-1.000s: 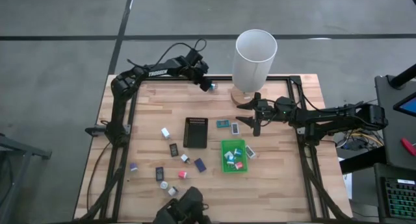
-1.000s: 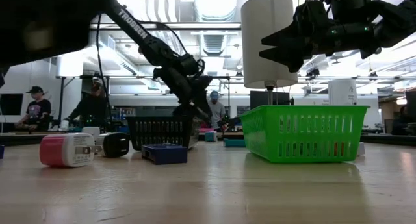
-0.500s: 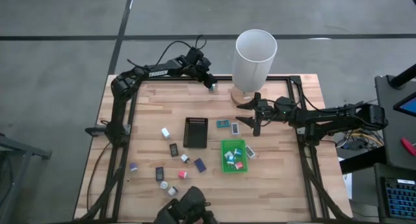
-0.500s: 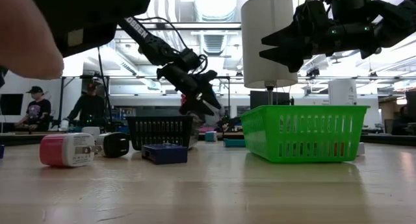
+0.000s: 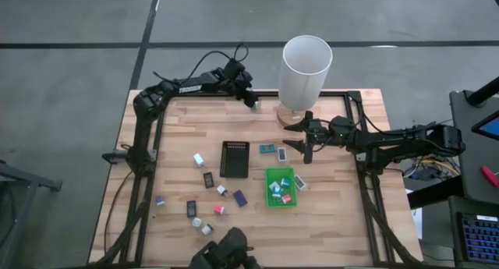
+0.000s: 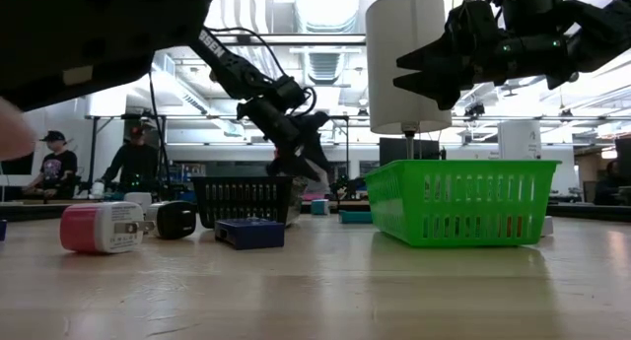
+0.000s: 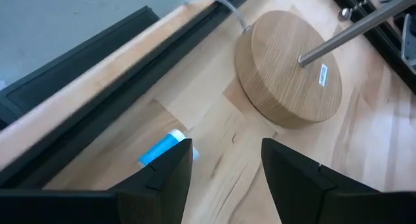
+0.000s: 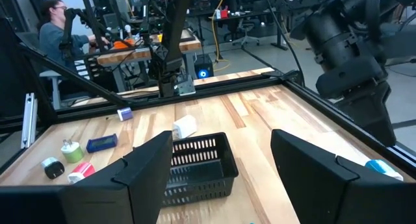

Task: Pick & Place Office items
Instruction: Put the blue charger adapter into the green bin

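Note:
The office items are tiny blocks and packets. Several lie scattered on the table's left half (image 5: 208,178), several in the green tray (image 5: 281,187), and a teal packet and a grey-white one lie beside the black ribbed tray (image 5: 234,159). In the low view a pink block (image 6: 99,227) and a dark blue one (image 6: 249,232) rest on the wood. My left gripper (image 7: 224,146) is open at the far edge, just above a blue-and-white piece (image 7: 162,148) lying flat on the table. My right gripper (image 5: 292,136) hangs open in the air above the green tray's far side (image 6: 458,200).
A tall white cylinder (image 5: 306,66) stands on a rod over a round wooden base (image 7: 289,68) at the far edge, close to both grippers. The black frame rail (image 7: 97,87) runs along the far edge. People sit in the room beyond (image 8: 55,36).
My left gripper has shifted a little along the far edge toward the wooden base and tipped its fingers downward over the blue piece. A blurred pale shape near the low camera has drawn back toward that picture's left edge. My right arm has kept still.

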You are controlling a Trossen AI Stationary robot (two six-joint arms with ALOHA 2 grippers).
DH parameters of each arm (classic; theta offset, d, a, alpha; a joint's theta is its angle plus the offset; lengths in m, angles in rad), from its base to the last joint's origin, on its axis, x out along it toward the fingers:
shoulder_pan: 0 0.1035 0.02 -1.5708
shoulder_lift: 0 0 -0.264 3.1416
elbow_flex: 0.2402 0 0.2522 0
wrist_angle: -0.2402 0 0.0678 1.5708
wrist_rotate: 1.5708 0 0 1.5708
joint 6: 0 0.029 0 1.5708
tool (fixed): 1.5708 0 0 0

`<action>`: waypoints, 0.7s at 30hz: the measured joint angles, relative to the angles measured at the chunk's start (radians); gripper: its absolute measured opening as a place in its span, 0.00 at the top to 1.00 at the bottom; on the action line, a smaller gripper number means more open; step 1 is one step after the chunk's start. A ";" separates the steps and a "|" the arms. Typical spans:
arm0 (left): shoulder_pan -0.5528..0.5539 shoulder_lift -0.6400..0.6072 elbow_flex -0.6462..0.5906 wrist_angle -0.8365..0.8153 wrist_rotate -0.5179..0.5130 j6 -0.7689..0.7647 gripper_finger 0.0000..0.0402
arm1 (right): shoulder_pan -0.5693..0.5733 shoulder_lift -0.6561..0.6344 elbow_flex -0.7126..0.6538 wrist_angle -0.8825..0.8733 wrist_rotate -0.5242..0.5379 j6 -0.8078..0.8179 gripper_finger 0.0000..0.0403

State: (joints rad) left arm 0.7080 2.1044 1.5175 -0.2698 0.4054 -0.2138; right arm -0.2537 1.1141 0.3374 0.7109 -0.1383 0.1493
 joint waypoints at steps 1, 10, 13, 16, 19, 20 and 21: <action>-0.005 0.000 -0.004 0.000 -0.005 0.000 0.53 | 0.000 0.000 0.000 0.000 0.000 0.000 0.36; -0.057 0.000 -0.066 0.133 0.119 0.026 0.53 | 0.000 0.000 0.000 0.000 0.000 0.000 0.34; -0.068 -0.010 -0.111 0.170 0.145 0.022 0.53 | 0.000 0.000 0.000 0.000 0.000 0.000 0.34; -0.066 -0.048 -0.179 0.238 0.206 -0.014 0.53 | 0.000 0.000 0.000 0.000 0.000 0.000 0.34; -0.065 -0.128 -0.253 0.331 0.240 -0.027 0.53 | 0.000 0.000 0.000 0.000 0.000 0.000 0.35; -0.066 -0.157 -0.277 0.360 0.243 -0.032 0.53 | 0.000 0.000 0.000 -0.001 0.000 0.000 0.36; -0.069 -0.189 -0.300 0.386 0.245 -0.039 0.53 | 0.000 0.000 0.000 -0.001 0.000 0.000 0.36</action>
State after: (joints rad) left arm 0.6389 1.9157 1.2173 0.1159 0.6500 -0.2523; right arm -0.2536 1.1141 0.3374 0.7098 -0.1382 0.1493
